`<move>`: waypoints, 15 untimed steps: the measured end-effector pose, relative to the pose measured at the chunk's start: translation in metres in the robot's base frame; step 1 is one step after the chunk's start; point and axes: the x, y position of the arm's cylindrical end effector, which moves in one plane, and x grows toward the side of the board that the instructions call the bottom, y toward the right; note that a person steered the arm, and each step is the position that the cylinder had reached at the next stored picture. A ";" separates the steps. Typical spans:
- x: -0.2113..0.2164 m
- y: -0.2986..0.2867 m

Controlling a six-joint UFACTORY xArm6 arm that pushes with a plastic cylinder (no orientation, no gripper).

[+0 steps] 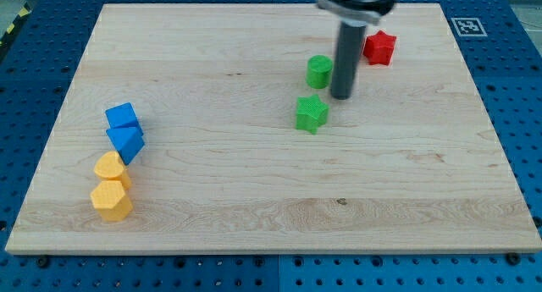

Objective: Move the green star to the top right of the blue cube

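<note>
In the camera view, the arm comes down from the view's top edge as a straight dark rod, held upright, with its bulky mount cut off by the frame. My tip (341,96) rests on the wooden tabletop (254,199), just to the upper right of the green star (312,113) and just right of the green cylinder (319,71), apart from both. The tool is a plain rod with nothing to open or close, and it grips nothing.

The green star lies flat, its points clear, a little right of the board's centre. The red star (380,47) sits near the rod toward the view's top right.

The blue cube (123,117) is well apart, near the view's left edge. Just below it sits a blue triangular block (126,142), then two orange blocks, one (111,169) touching the other (111,200), running toward the view's bottom.
</note>
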 end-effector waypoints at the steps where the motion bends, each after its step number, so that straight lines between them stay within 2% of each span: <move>1: 0.007 0.063; 2: 0.050 0.053; 3: 0.054 -0.009; 4: 0.041 -0.092; 5: 0.031 -0.131; 6: 0.032 -0.109; 7: 0.056 -0.119; 8: 0.055 -0.161; 9: 0.022 -0.227; 10: 0.016 -0.237; 12: 0.048 -0.133; 13: 0.038 -0.100; 14: 0.012 -0.113; 15: -0.008 -0.158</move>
